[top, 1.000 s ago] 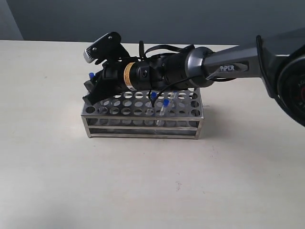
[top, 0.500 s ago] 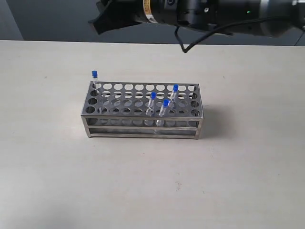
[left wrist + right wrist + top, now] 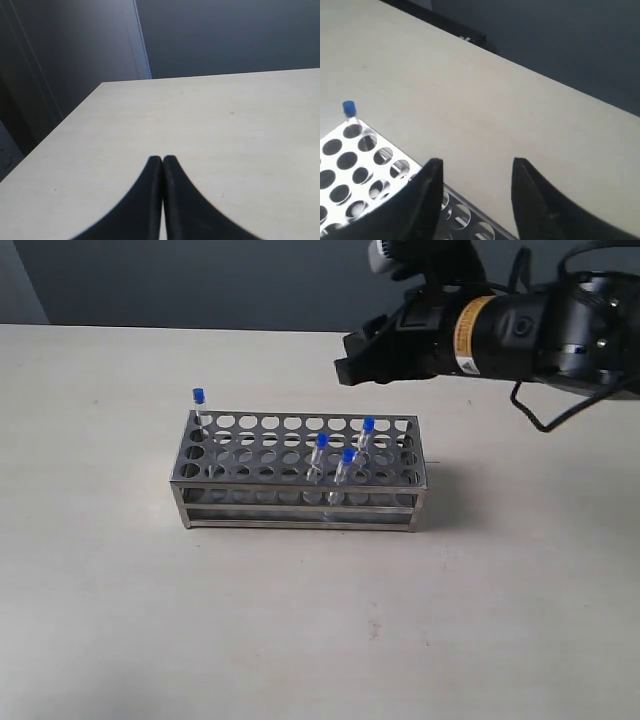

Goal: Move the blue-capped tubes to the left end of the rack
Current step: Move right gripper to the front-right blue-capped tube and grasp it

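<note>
The silver rack stands mid-table. One blue-capped tube is upright in its far left corner hole. Three more blue-capped tubes lean in holes right of the middle. My right gripper hangs open and empty in the air behind the rack's right half. In the right wrist view the right gripper frames bare table beyond the rack, with the corner tube's cap off to one side. My left gripper is shut on nothing over bare table, outside the exterior view.
The pale table stretches wide around the rack. A dark wall runs behind the table's far edge. The table's corner and edge show in the left wrist view.
The right gripper let go of a tube at the rack's far left corner, rose to the top of the view, then came down further right, behind the rack's right half.
</note>
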You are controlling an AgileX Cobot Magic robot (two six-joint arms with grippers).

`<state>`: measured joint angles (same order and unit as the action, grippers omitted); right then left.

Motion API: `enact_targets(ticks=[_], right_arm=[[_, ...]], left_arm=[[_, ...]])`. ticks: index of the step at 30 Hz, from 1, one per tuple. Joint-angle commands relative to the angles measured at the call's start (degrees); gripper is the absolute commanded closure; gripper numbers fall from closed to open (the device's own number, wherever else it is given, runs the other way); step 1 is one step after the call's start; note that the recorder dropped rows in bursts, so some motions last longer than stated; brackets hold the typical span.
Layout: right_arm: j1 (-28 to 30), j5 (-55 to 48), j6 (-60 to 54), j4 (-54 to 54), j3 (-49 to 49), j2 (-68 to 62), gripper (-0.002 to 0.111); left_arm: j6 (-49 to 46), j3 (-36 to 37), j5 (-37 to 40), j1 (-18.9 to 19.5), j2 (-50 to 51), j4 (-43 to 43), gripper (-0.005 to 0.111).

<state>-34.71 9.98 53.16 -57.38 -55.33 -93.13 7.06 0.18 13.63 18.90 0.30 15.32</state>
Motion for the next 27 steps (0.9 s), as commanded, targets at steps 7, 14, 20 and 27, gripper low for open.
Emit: enact_targets(ticks=[7, 14, 20, 27], right_arm=[[4.4, 15.9, -25.0, 23.0, 10.6, 0.4, 0.065], [5.0, 21.4, -28.0, 27.4, 11.7, -6.5, 0.065], [5.0, 23.5, -27.7, 27.9, 11.7, -9.7, 0.065], [5.0, 22.7, -27.7, 27.9, 11.7, -12.4, 0.065]], left_arm=[[0.2, -0.2, -0.3, -0.1, -0.3, 0.1, 0.106], [0.2, -0.2, -0.3, -0.1, -0.3, 0.1, 0.106], [0.2, -0.2, -0.3, -0.1, -0.3, 0.1, 0.106], [0.2, -0.2, -0.3, -0.1, -0.3, 0.1, 0.106]])
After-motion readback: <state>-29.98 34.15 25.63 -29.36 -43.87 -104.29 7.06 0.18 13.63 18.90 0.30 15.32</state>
